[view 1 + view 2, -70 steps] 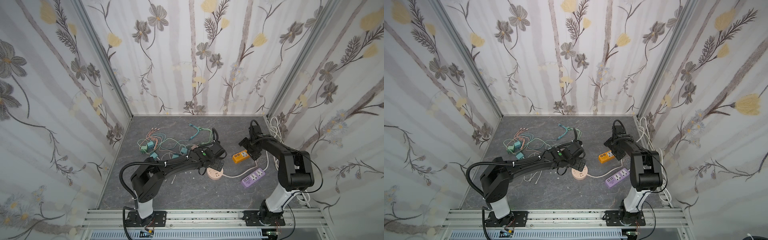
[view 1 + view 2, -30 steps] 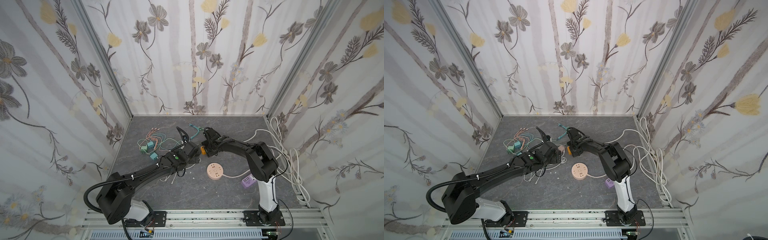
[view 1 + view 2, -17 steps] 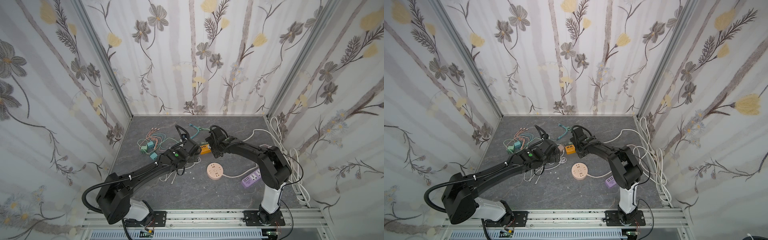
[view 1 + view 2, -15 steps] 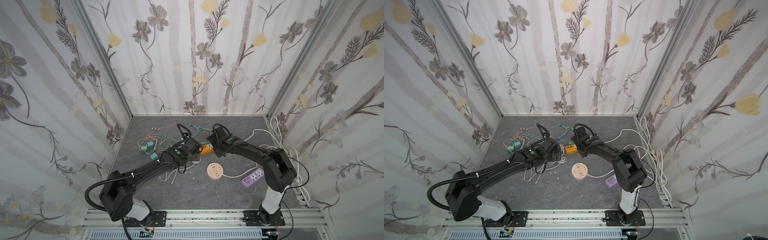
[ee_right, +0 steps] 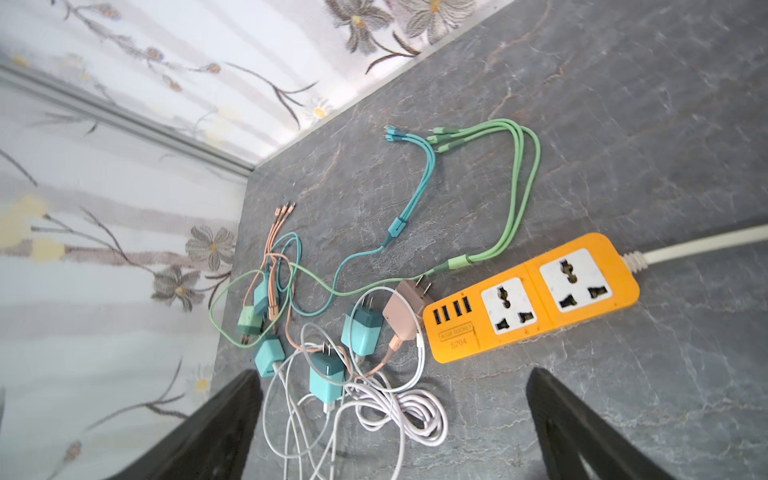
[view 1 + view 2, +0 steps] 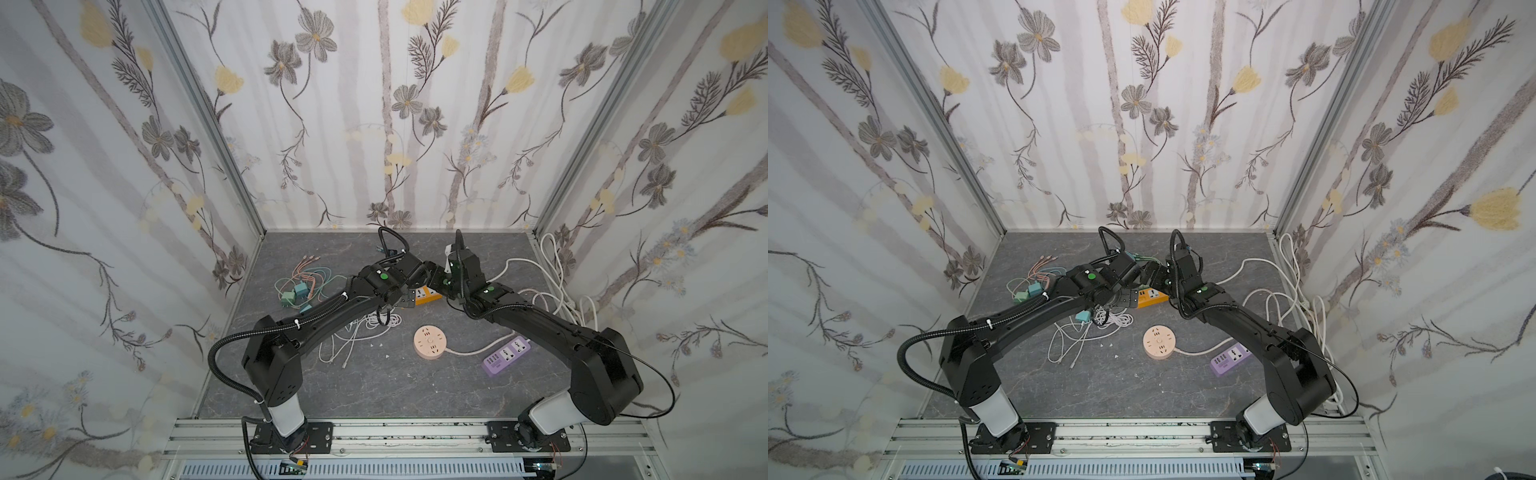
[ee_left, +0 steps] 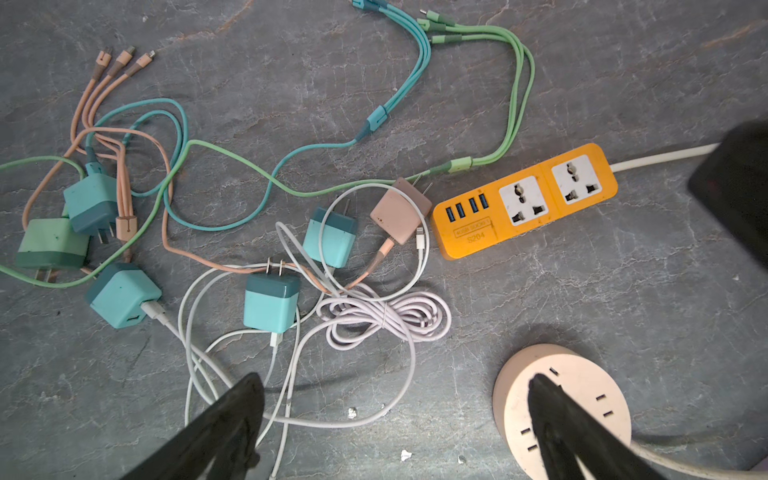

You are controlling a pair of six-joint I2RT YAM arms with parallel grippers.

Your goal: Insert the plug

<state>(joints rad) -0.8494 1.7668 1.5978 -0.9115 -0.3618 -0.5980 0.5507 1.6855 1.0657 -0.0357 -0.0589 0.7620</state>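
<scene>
An orange power strip (image 7: 523, 199) (image 5: 532, 297) (image 6: 428, 294) (image 6: 1152, 297) lies flat on the grey floor, sockets up. A beige plug (image 7: 399, 214) (image 5: 405, 311) lies loose against its USB end. Several teal plugs, such as this teal plug (image 7: 272, 305) (image 5: 328, 376), lie loose among cables beside it. My left gripper (image 7: 395, 386) hangs open above the white cables, holding nothing. My right gripper (image 5: 392, 376) also stands open and empty above a coiled white cable (image 5: 399, 407), just short of the strip. In both top views the two wrists meet over the strip.
A round peach socket (image 6: 430, 341) (image 7: 582, 399) lies near the left gripper, one finger showing in front of it. A purple power strip (image 6: 505, 356) lies to the right. Thick white cord (image 6: 552, 274) loops along the right wall. Green, teal and orange cables (image 7: 291, 158) sprawl at the left.
My right arm brought the orange strip from the right side to the plugs in the middle, then opened and drew back a little. My left arm moved off the round socket toward the plugs.
</scene>
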